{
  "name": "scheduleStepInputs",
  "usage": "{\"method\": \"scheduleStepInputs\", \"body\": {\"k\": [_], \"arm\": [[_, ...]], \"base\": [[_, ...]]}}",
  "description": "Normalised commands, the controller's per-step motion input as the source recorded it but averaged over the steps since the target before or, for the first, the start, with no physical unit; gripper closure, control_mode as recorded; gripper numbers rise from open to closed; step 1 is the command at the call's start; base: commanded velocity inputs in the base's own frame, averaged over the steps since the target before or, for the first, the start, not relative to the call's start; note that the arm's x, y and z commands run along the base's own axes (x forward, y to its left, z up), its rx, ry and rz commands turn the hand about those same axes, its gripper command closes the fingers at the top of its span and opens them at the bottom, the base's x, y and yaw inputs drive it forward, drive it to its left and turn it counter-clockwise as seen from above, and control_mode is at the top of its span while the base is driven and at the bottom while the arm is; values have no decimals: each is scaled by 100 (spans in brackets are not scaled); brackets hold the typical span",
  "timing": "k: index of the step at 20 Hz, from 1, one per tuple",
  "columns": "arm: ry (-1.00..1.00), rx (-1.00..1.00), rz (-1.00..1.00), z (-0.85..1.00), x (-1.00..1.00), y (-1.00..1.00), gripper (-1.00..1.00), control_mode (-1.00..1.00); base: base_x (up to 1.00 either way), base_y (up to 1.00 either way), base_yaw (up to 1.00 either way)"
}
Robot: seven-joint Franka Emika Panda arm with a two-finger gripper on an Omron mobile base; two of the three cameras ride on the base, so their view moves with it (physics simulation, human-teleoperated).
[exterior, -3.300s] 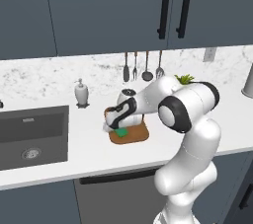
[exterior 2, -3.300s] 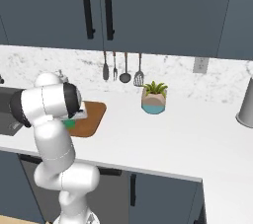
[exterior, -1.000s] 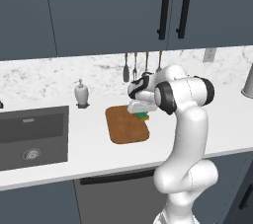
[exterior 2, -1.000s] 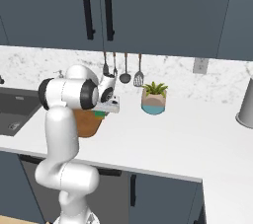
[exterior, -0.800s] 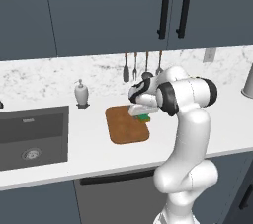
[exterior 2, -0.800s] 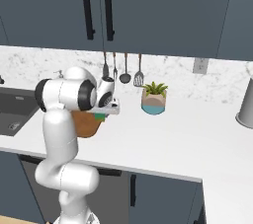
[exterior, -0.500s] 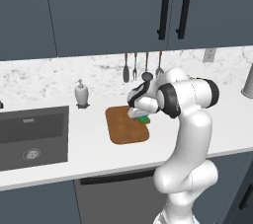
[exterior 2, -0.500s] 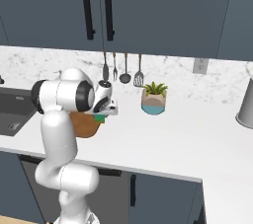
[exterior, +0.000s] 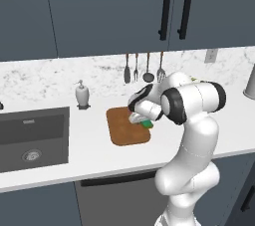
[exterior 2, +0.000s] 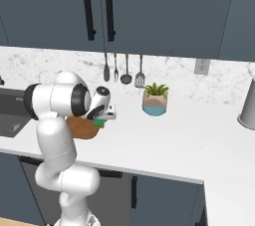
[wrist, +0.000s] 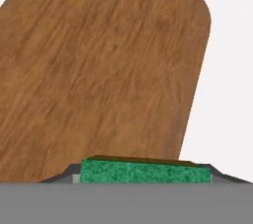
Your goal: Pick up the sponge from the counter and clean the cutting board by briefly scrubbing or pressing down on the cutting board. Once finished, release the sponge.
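The brown wooden cutting board (exterior: 123, 129) lies flat on the white counter (exterior: 89, 145), right of the sink. My gripper (exterior: 141, 120) hangs low over the board's right part, shut on the sponge (exterior: 146, 123). In the hand view the sponge (wrist: 145, 172), green with a thin yellow layer, sits between the two dark fingertips (wrist: 221, 175), with the cutting board (wrist: 99, 75) spread beneath it. From the right base view the gripper (exterior 2: 103, 119) and a sliver of green sponge (exterior 2: 100, 122) show at the board's (exterior 2: 79, 128) right edge.
A dark sink basin (exterior: 30, 138) lies to the left, with a soap dispenser (exterior: 82, 94) behind it. Utensils (exterior: 144, 68) hang on the backsplash. A potted plant (exterior 2: 154, 99) stands right of the board, and a metal container (exterior 2: 248, 100) at the far right.
The gripper with the sponge has come down and slightly toward the front over the board's right part. The board has stayed in place.
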Motion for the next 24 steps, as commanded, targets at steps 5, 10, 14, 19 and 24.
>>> {"method": "scheduleStepInputs", "body": {"k": [5,10,14,19,24], "arm": [[-5,10,0,-42,-100,15,100,-100],[0,5,0,-24,-99,59,100,-100],[4,1,-1,-54,-81,36,100,-100],[-17,1,-4,66,-2,-31,100,-100],[-9,2,-15,45,-7,-92,100,-100]], "base": [[0,0,0],[0,0,0],[0,0,0],[0,0,0],[0,0,0]]}}
